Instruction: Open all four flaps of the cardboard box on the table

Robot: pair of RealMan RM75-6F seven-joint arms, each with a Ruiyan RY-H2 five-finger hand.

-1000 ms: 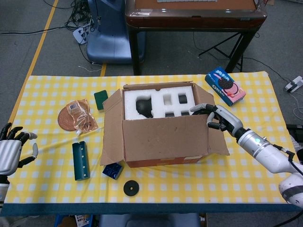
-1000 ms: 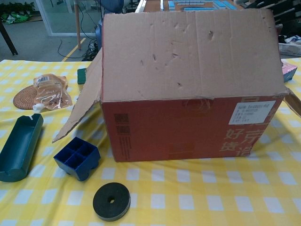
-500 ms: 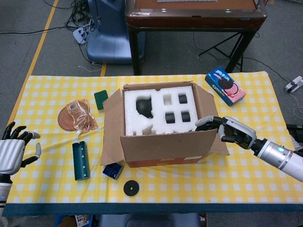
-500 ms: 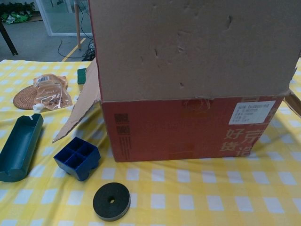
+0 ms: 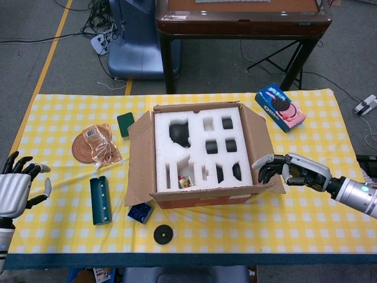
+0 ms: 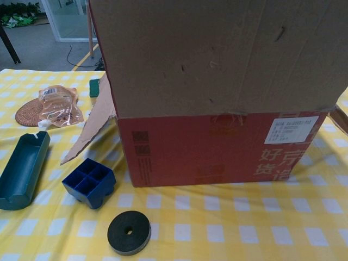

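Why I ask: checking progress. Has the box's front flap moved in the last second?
Yes. The front flap swung toward the robot; in the head view it uncovered more white foam.

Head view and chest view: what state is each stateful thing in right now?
Cardboard box: open, white foam insert exposed.
Front flap: standing upright.
Right flap: folded outward.
Left flap: folded outward.
Right hand: beside right flap, fingers curled.
Left hand: open, holding nothing.
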